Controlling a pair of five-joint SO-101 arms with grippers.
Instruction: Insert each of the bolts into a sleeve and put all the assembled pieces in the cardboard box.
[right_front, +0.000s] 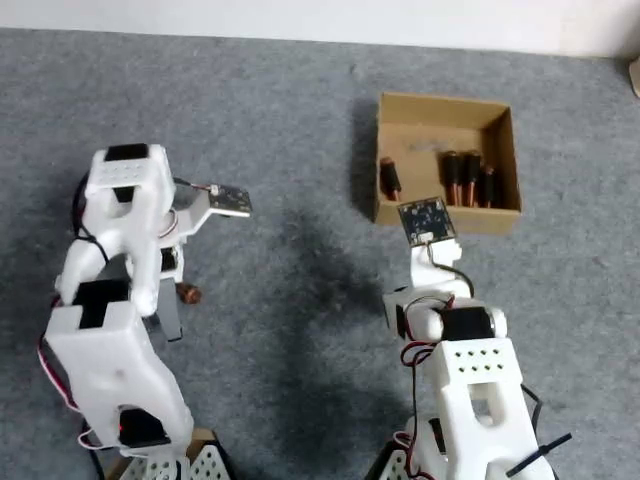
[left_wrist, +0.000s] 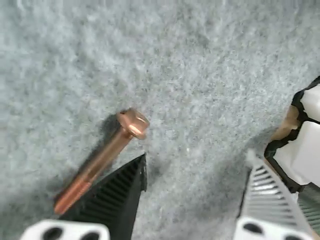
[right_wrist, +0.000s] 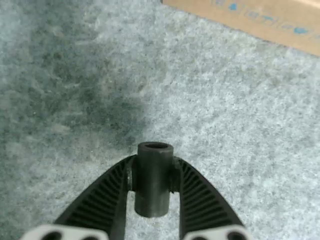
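A copper bolt lies flat on the grey carpet, just outside the black finger of my left gripper, which stands open with bare carpet between its fingers. From above, the bolt's head peeks out beside the left gripper. My right gripper is shut on a black sleeve, held upright with its bore facing up, low over the carpet. The cardboard box sits at the back right, just beyond the right arm. It holds several bolt-and-sleeve pieces.
Grey carpet covers the whole table. The box's wall shows a short way ahead of the right gripper. A dark shadow falls between the two arms. The left arm's white body stands at the left.
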